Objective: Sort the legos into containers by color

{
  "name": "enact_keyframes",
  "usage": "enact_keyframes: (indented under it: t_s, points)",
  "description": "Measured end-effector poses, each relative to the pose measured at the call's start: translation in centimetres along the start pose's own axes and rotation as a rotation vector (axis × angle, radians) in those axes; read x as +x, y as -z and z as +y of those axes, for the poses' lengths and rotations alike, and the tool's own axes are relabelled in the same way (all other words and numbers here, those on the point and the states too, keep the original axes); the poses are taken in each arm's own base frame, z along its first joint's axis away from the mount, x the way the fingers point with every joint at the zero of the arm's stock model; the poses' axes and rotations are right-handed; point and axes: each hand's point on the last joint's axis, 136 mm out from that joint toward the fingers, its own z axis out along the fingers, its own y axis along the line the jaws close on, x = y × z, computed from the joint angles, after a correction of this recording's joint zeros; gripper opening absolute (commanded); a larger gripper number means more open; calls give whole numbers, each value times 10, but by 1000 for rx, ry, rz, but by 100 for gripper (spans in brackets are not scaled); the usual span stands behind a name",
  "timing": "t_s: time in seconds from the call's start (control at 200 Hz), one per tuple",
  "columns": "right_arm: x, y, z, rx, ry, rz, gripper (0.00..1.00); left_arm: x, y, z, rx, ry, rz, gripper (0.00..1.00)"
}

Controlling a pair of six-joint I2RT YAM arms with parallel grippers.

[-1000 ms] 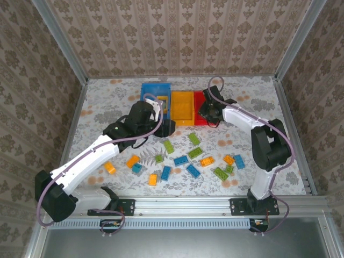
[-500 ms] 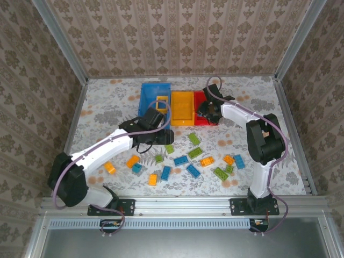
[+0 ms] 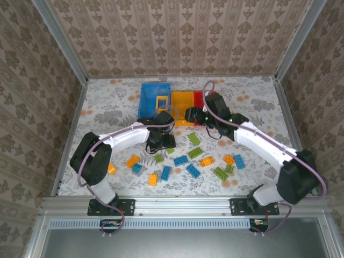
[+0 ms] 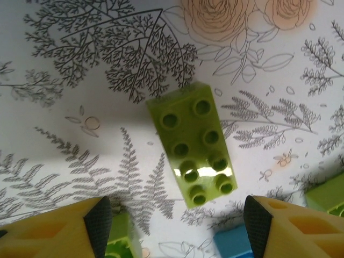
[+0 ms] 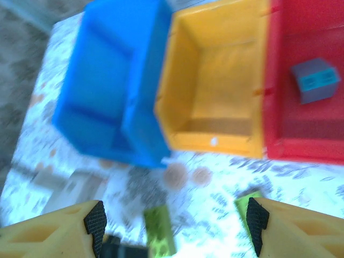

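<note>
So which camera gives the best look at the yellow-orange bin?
The right wrist view: the yellow-orange bin sits close, its whole inside visible, though blurred. The top view shows it small, its right side partly behind the right arm. The left wrist camera faces a green brick.

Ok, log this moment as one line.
left end effector: open, over lime brick | right end effector: open, facing orange-yellow bin | red bin: holds one bluish brick

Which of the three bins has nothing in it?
The orange-yellow bin in the middle. The blue bin holds an orange frame and the red bin a blue brick; this one is bare inside.
</note>
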Motion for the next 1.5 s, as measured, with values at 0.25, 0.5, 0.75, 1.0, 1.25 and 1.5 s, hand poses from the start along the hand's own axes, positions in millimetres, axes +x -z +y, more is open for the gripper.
enact_keyframes:
  t_s: [0.25,0.5,0.75,1.0,1.25,1.5]
  points:
    - [49,11,-13,-43,61,82,72,-4,-18,-3,-32,59,27,65]
    - [48,27,-4,-95,79,68,71,-3,-36,-4,-59,80,59,47]
    - [53,26,-5,-100,80,82,70,-1,-33,-12,-69,57,51,24]
    - [33,51,-22,-97,9,-29,71,-22,15,-61,-28,-100,-60,21]
    - [17,59,-35,-94,-62,-143,72,-87,69,-123,84,-205,-232,22]
    - [6,65,-34,-104,-73,-189,72,-148,21,-137,40,-250,-252,22]
